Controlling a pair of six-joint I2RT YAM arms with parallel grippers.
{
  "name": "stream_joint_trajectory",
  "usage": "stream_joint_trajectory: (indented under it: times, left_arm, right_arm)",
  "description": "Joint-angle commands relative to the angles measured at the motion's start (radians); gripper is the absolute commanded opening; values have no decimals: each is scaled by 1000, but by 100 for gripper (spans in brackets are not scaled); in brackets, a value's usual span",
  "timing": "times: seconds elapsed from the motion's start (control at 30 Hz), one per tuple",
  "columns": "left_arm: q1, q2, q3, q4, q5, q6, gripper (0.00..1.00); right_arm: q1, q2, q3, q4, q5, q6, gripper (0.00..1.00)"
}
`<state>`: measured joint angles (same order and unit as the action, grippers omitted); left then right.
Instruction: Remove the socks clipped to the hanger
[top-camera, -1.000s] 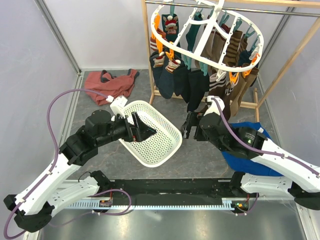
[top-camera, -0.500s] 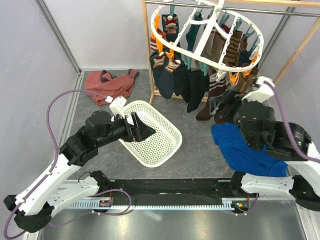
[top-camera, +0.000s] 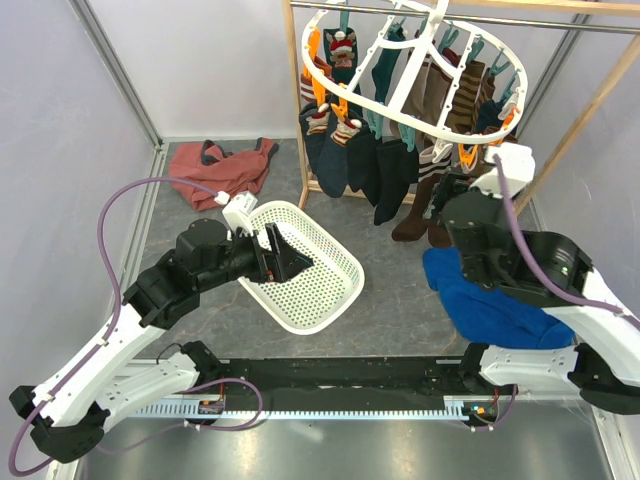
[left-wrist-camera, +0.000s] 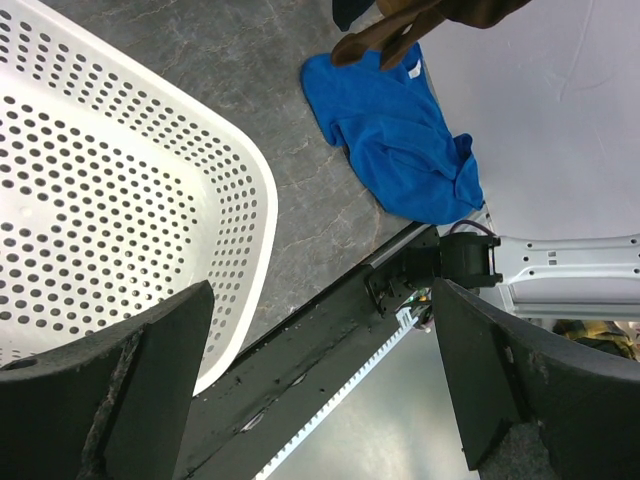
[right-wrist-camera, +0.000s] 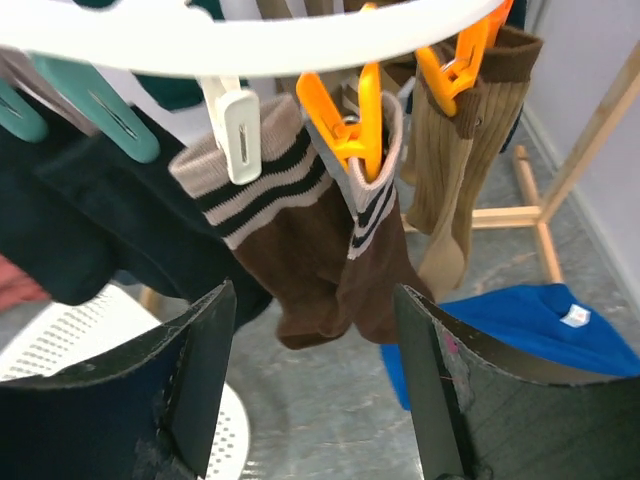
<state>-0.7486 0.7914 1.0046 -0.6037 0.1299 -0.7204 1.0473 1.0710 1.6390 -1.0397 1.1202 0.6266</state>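
The white oval hanger (top-camera: 410, 62) hangs from the wooden rail with several dark, brown and striped socks (top-camera: 385, 170) clipped to it. My right gripper (top-camera: 447, 190) is raised to the hanger's front right side. In the right wrist view the hanger rim (right-wrist-camera: 250, 45) runs overhead, and two brown socks with striped cuffs (right-wrist-camera: 300, 250) hang from a white clip (right-wrist-camera: 238, 125) and an orange clip (right-wrist-camera: 355, 120). The right gripper (right-wrist-camera: 315, 400) is closing with its jaws on either side of their feet, holding nothing. My left gripper (top-camera: 287, 262) hovers open and empty over the basket.
A white perforated basket (top-camera: 325, 290) lies tilted on the table between the arms. A blue cloth (top-camera: 480, 300) lies under the right arm and a rust-red garment (top-camera: 215, 170) at the back left. The wooden rail frame (top-camera: 580, 110) stands behind the hanger.
My right arm has swung up from beside the basket to the socks at the hanger's front right, and its jaws have narrowed somewhat. The left arm has barely moved.
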Motion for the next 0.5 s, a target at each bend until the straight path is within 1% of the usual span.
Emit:
stream_joint_trajectory:
  times: [0.0,0.07,0.1,0.2,0.27,0.37,0.4,0.47]
  left_arm:
    - [-5,-1,25,36,-4,29,96]
    - [-5,3,26,39,-1,30,96]
    - [-5,3,29,39,0,27,96]
    - [-5,-4,31,41,4,21,95]
    - [-5,-7,25,42,2,18,95]
    - [-6,-9,25,47,5,24,94]
    - [-5,-4,29,47,8,30,93]
    - [-6,0,48,48,16,59,92]
  right_arm:
    - [-102,32,-33,13,-46,-54,69]
    - [-171,46,-56,13,-97,-50,68]
    - [-244,47,-62,13,-143,-45,67]
    - [-329,55,-87,35,-175,-42,66]
    - [-349,60,-117,105,-212,-103,65]
    - [-377,84,-130,133,-243,-117,58]
    - [-385,90,-125,132,-247,-117,51]
    - [-391,90,-113,127,-278,-108,40]
